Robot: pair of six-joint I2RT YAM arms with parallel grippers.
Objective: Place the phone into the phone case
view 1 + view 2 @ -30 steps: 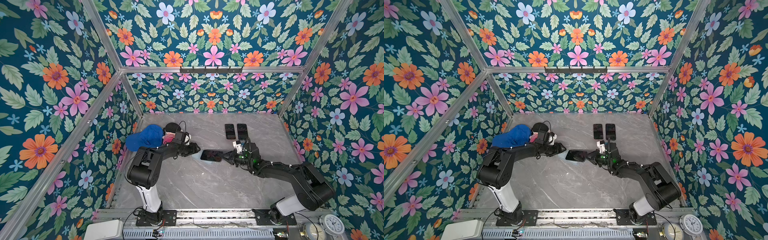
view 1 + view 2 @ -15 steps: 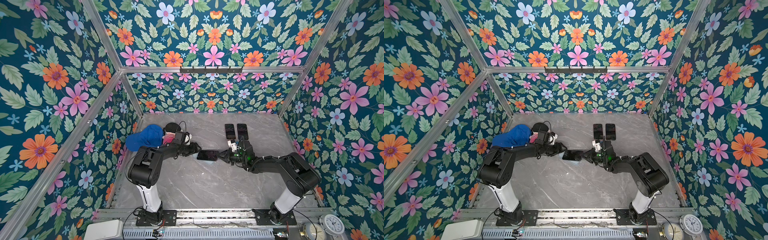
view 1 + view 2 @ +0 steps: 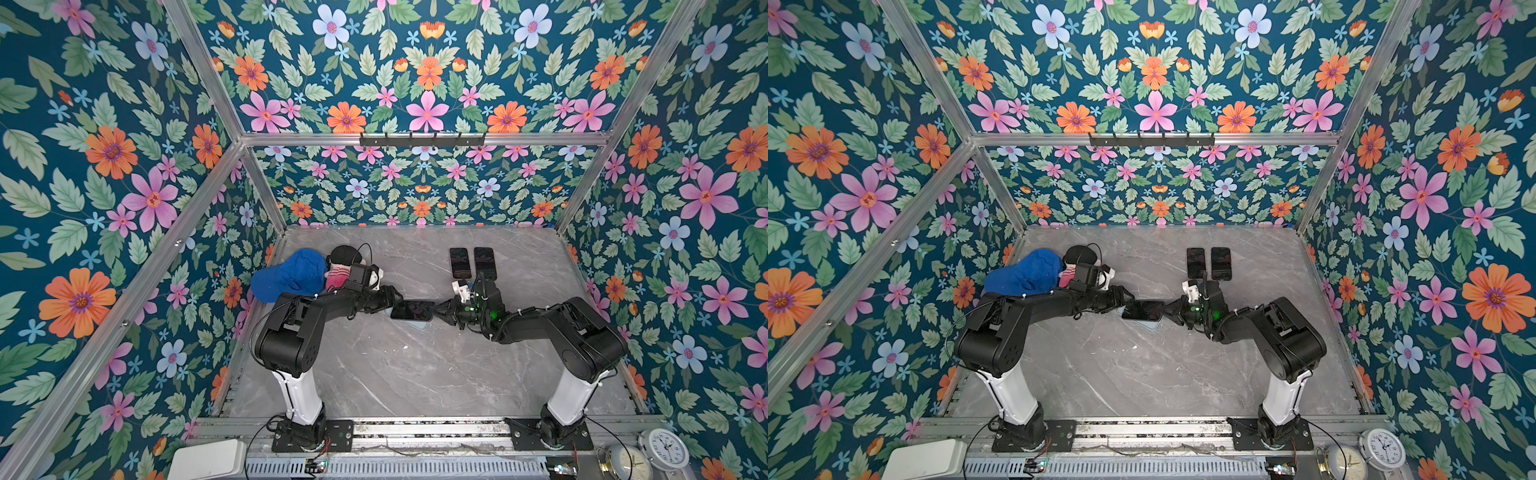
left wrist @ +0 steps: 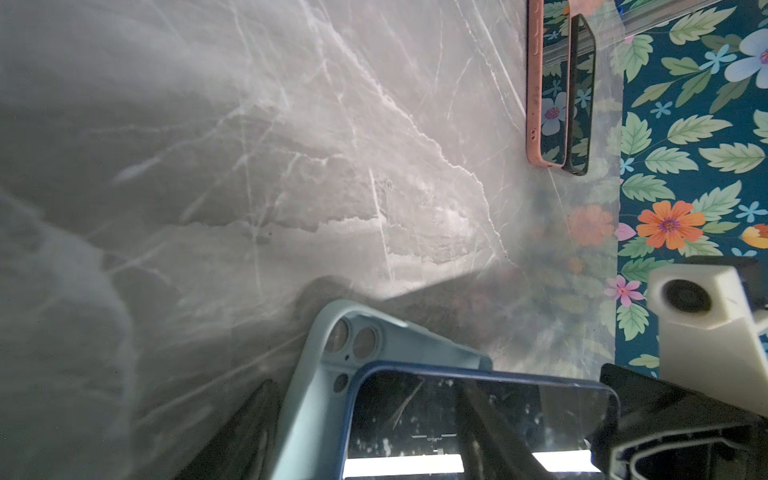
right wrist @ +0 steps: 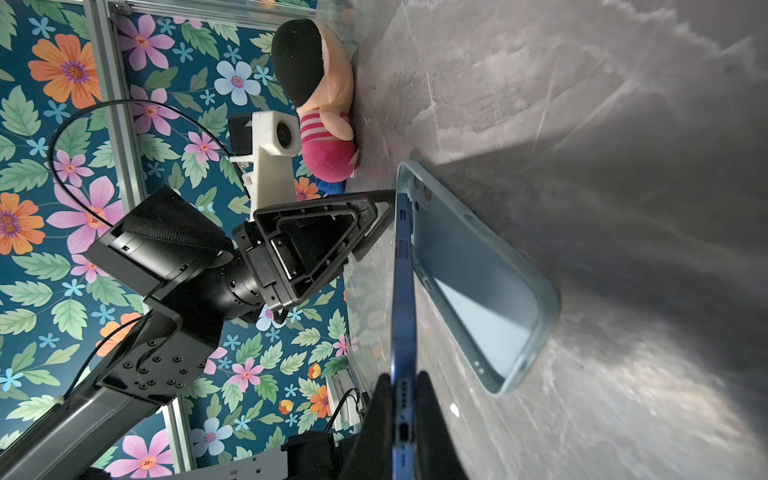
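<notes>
Jaws of the right gripper (image 5: 404, 390) clamp the blue phone (image 5: 402, 291) above the pale case (image 5: 478, 291); the left gripper (image 5: 372, 222) has its jaws apart

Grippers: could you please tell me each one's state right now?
Left gripper: fingers at the camera end of the phone case; grip cannot be told.
Right gripper: closed on the phone.

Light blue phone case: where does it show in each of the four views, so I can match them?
In a top view: the light blue phone case shows mid-table as a sliver under the blue phone.
In a top view: the same sliver under the phone.
Left wrist: behind the phone, camera cutouts showing.
Right wrist: open side facing the phone's edge.
Shared landmark: the phone.
</notes>
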